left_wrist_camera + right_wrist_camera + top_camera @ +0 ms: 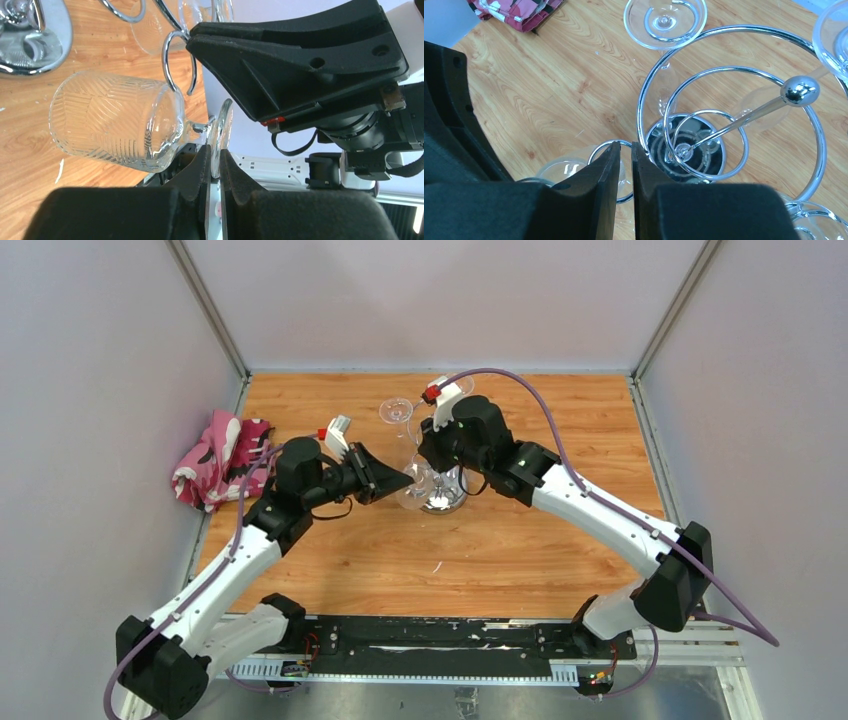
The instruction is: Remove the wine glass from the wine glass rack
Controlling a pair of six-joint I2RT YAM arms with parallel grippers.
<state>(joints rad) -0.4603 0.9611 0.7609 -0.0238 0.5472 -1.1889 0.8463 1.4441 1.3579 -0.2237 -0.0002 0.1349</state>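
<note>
The chrome wine glass rack stands mid-table; its rings, ball-topped pole and mirror base fill the right wrist view. My left gripper is shut on the flat foot of a patterned wine glass. The glass lies sideways, its stem just below a curled hook of the rack. My right gripper is above the rack, its jaws nearly together at the wire of that hook; its black body shows in the left wrist view. In the top view the left gripper meets the rack from the left.
Other glasses hang on the rack: one foot at the top, one at the upper right, one at the lower right. A pink patterned cloth lies at the table's left edge. Grey walls enclose the table.
</note>
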